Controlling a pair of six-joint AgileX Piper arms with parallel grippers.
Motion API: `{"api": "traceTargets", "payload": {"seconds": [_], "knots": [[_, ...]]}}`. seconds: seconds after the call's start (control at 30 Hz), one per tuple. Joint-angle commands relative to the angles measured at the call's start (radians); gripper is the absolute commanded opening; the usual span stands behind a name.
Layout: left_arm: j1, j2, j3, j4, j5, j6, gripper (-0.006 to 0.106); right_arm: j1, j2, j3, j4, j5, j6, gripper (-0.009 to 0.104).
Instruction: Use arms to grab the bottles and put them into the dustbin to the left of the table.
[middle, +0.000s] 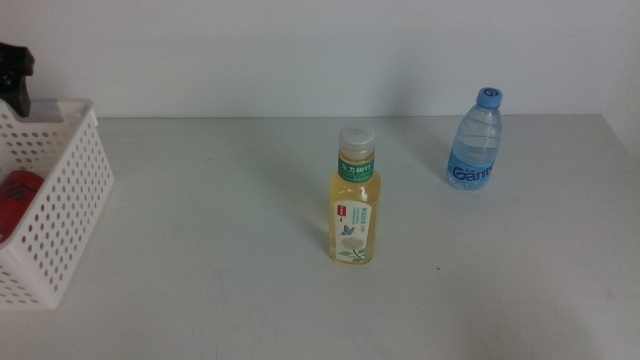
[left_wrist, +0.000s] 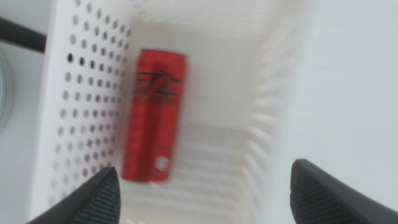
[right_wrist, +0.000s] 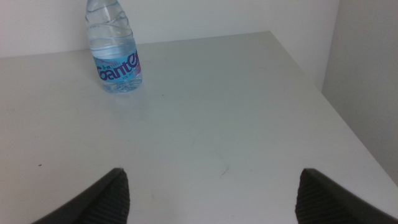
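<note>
My left claw (left_wrist: 202, 190) hangs over the dustbin (left_wrist: 68, 93), jaws spread wide, holding nothing, touching nothing. Between the jaw tips, toward 11 o'clock, the red can (left_wrist: 152, 118) lies on its side on the bin floor, close along one perforated wall. In the middle view the bin (middle: 60, 200) sits at 9 o'clock at the table's (middle: 220, 290) left edge; a red patch shows through its open top, and a dark bit at the top left corner (middle: 15, 75) is prob. part of my left arm, too little in view to be sure.

Tea bottle (middle: 354, 195), yellow w/ white cap and green label, stands upright near the table centre. Water bottle (middle: 475, 140) w/ blue cap stands upright at 2 o'clock, near the back edge, well apart from the tea bottle.

My right claw (right_wrist: 208, 193) is also wide open and empty, above bare tabletop. Its cam shows the water bottle (right_wrist: 115, 53) at 11 o'clock, cap cut off, plus the table's right edge and a white wall, neither so clear from the middle cam.
</note>
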Motion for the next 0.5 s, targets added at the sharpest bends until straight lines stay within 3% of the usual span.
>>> {"api": "traceTargets", "payload": {"seconds": [0.0, 0.23, 0.47], "knots": [[-0.059, -0.152, 0.035, 0.021, -0.011, -0.046, 0.094, -0.001, -0.021, -0.01, -0.012, -0.077, -0.005, 0.093], [-0.239, -0.454, 0.293, 0.04, -0.146, -0.189, 0.094, -0.001, -0.021, -0.01, -0.012, -0.077, -0.005, 0.093], [-0.415, -0.698, 0.461, 0.037, -0.206, -0.212, 0.094, -0.001, -0.021, -0.01, -0.012, -0.077, -0.005, 0.093]]}}
